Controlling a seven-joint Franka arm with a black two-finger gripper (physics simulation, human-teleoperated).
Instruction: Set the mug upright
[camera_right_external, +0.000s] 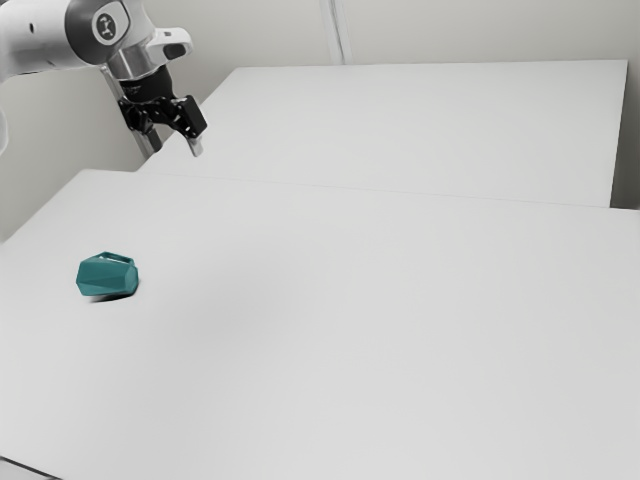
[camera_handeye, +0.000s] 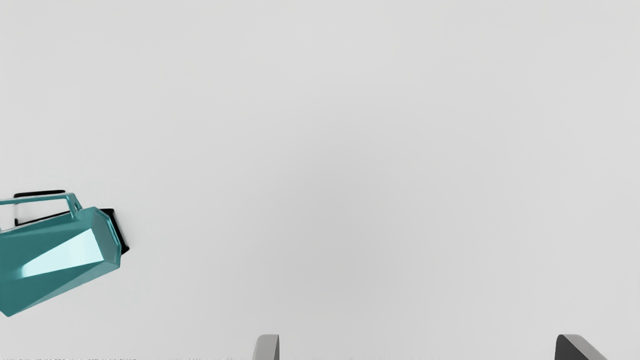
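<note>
The mug (camera_right_external: 107, 277) lies on its side on the smooth, matt white tabletop (camera_right_external: 350, 350), with a dark shadow at its underside. My fingers (camera_right_external: 195, 146) are wide apart, hold nothing, and are raised clear of the mug. Beyond the mug, a flat white panel (camera_right_external: 420, 120) adjoins the tabletop; pale grey walls (camera_right_external: 270, 30) stand behind.

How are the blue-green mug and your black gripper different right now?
Color: the mug is blue-green, while my gripper is mostly black.
Place: the mug lies on its side on the table; my gripper is up in the air.
Parts: the mug has one handle; my gripper has two fingers, spread apart.
Same: neither one is touching the other.
</note>
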